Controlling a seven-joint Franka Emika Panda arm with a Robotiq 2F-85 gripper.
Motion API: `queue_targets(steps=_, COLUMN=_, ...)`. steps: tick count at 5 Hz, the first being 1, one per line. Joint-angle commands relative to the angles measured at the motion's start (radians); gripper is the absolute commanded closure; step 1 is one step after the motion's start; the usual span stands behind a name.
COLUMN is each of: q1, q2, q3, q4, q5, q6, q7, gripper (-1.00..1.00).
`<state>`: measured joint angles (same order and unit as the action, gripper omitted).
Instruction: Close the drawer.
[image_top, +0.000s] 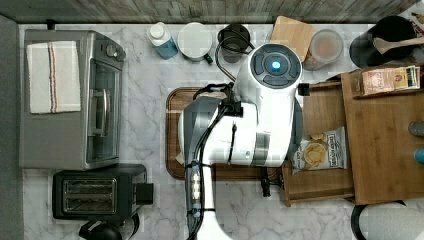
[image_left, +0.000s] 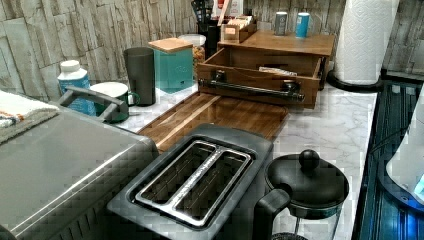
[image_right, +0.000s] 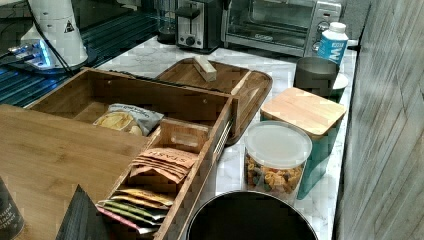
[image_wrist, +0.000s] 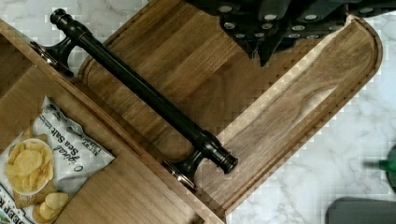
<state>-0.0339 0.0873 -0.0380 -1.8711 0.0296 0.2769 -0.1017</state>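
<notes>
In the top view, a toaster oven (image_top: 70, 97) with a striped towel (image_top: 53, 76) on its roof stands at the top view's left, and a black toaster (image_top: 97, 192) sits just below it on the marble tabletop (image_top: 145, 95). Further right, the white arm (image_top: 255, 120) hangs over a dark rounded-corner wooden tray (image_top: 176, 100). Right of the tray is the drawer (image_top: 320, 107), pulled well out from under the flat wooden cabinet top (image_top: 385, 145), its front over the tray's edge. A bag of chips (image_top: 320, 150) lies inside it. In the wrist view, the drawer's long black bar handle (image_wrist: 140, 91) runs diagonally above the tray, and the gripper (image_wrist: 275, 28) shows as dark parts near it, clear of the handle; the fingers are nearly closed.
</notes>
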Motion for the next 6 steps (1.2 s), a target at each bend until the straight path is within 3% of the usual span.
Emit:
queue_targets(steps=1, q1=0.069, q2=-0.134, q3=0.073, q4=-0.327, q5=-0.114, q6=0.331, q7=-0.202, gripper=1.00)
queue_targets(steps=3, q1=0.055, q2=-0.120, q3=0.098, q4=-0.431, q5=-0.052, q6=0.385, q7=-0.536, gripper=1.00)
queue_targets(steps=5, q1=0.018, q2=-0.105, q3=0.096, q4=-0.614, q5=-0.215, q6=0.625, q7=-0.576, gripper=1.00)
queue_targets(steps=6, q1=0.009, q2=-0.082, q3=0.080, q4=-0.629, q5=-0.235, q6=0.644, q7=-0.601, gripper=1.00)
